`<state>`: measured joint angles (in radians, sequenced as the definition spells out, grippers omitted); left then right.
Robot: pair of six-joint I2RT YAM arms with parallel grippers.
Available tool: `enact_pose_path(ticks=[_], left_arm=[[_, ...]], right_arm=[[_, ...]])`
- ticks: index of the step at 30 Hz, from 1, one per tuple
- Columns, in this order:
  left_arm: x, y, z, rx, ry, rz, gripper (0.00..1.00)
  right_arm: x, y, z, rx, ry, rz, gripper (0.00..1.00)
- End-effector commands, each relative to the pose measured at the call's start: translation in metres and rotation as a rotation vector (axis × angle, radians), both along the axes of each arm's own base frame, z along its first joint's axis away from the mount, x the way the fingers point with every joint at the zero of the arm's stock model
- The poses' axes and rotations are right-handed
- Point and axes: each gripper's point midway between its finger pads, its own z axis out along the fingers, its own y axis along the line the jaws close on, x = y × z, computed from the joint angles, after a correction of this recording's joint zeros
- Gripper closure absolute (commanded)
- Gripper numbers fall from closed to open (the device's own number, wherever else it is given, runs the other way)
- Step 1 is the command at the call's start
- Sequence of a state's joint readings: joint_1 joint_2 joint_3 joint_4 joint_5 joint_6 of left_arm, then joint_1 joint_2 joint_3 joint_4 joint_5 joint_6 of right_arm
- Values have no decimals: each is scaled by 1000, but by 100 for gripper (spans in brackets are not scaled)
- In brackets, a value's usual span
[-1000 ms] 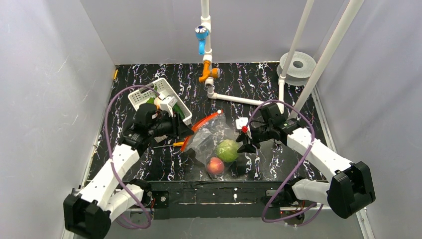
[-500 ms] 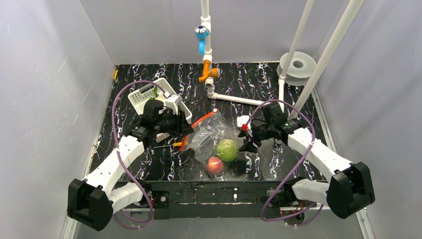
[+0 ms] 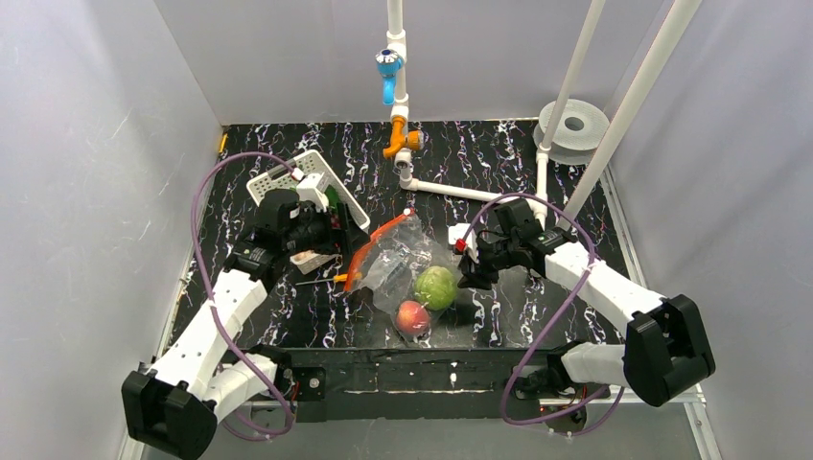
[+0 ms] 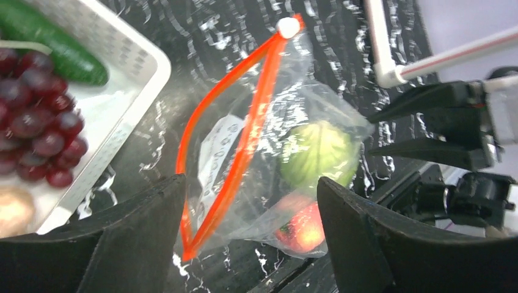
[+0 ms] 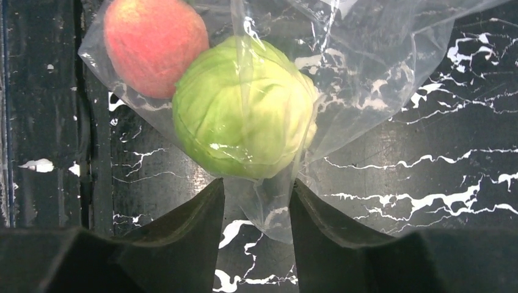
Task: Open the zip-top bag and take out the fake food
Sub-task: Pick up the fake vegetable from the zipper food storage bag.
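Marbled table [image 3: 312,324]; left tool [image 4: 250,183] wide, empty; right tool [image 5: 256,183] astride zip-top bag [image 5: 366,55].

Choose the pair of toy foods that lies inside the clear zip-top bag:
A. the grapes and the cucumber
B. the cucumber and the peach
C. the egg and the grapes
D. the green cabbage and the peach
D: the green cabbage and the peach show through the plastic of the zip-top bag, while the grapes and the cucumber lie in the white basket.
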<state>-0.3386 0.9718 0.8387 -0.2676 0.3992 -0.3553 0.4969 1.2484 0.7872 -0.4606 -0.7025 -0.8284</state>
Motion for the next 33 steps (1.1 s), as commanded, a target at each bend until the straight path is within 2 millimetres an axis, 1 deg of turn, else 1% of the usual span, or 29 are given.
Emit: enact_pose_path(ticks=[1, 4, 5, 6, 7, 8, 9, 10, 11, 12, 13, 15, 17, 19, 20, 22, 24, 27, 29, 30, 31, 33], left_arm=[[-3, 21, -33, 65, 143, 119, 19], [-9, 9, -39, 14, 170, 68, 18], [-11, 7, -41, 3, 180, 55, 19], [-12, 9, -45, 15, 190, 62, 20], [-12, 16, -45, 35, 180, 88, 21], [-11, 21, -42, 42, 160, 114, 22], [-7, 35, -28, 42, 83, 176, 25], [-5, 47, -20, 58, 44, 219, 31], [-5, 56, -23, 95, 61, 241, 38], [-6, 52, -27, 105, 78, 187, 46], [-11, 27, -28, 37, 96, 33, 49], [-15, 1, -24, -60, 109, -109, 50], [-20, -16, -28, -78, 129, -194, 52], [-23, -21, -34, -51, 125, -213, 53], [-23, -23, -39, -33, 130, -218, 54], [-24, -28, -43, -17, 136, -234, 57], [-28, -39, -45, -16, 133, -272, 58], [-32, -57, -48, -23, 123, -334, 58], [-32, -66, -54, -30, 135, -363, 57], [-30, -71, -61, -32, 159, -368, 57], [-29, -75, -62, -39, 161, -373, 55], [-28, -85, -73, -52, 191, -388, 53]], right_arm=[[11, 0, -3, -18, -25, -35, 53], [14, 1, -4, -28, -26, -49, 66], [17, 2, -6, -34, -28, -58, 76], [22, 1, -7, -47, -29, -79, 88], [31, -1, -7, -65, -48, -119, 97], [36, -2, -6, -72, -59, -141, 99], [47, -6, -6, -89, -103, -191, 99], [52, -8, -8, -103, -116, -213, 99], [58, -11, -12, -123, -124, -234, 99], [61, -12, -14, -138, -129, -244, 99], [64, -13, -16, -145, -136, -250, 99], [65, -13, -16, -145, -139, -254, 99], [66, -13, -18, -147, -133, -253, 99], [64, -12, -18, -143, -127, -248, 99], [63, -11, -18, -140, -123, -242, 99], [61, -10, -18, -134, -118, -232, 99], [60, -10, -18, -131, -113, -224, 99], [58, -9, -18, -126, -109, -214, 99], [56, -8, -18, -124, -103, -205, 99], [55, -8, -18, -124, -99, -204, 99], [55, -7, -19, -123, -94, -201, 99], [53, -6, -19, -122, -85, -196, 99]])
